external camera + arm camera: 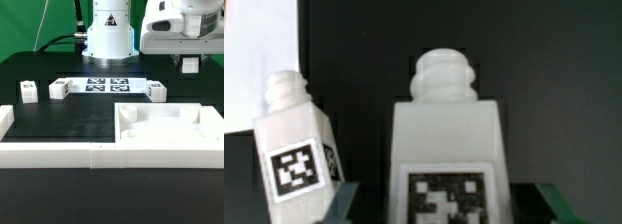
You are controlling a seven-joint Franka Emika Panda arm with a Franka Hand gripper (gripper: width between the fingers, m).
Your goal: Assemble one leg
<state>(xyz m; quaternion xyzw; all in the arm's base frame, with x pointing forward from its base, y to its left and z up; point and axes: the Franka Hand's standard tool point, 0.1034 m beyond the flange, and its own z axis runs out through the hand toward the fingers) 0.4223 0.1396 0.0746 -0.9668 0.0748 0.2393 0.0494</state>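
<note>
Claw astride leg, black-and-white square tag facing camera, grip unclear

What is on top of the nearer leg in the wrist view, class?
A rounded white knob crowns the leg. Its other end, past the tag, runs out of frame, unseen.

White leg, black-and-white square tag, black table
</note>
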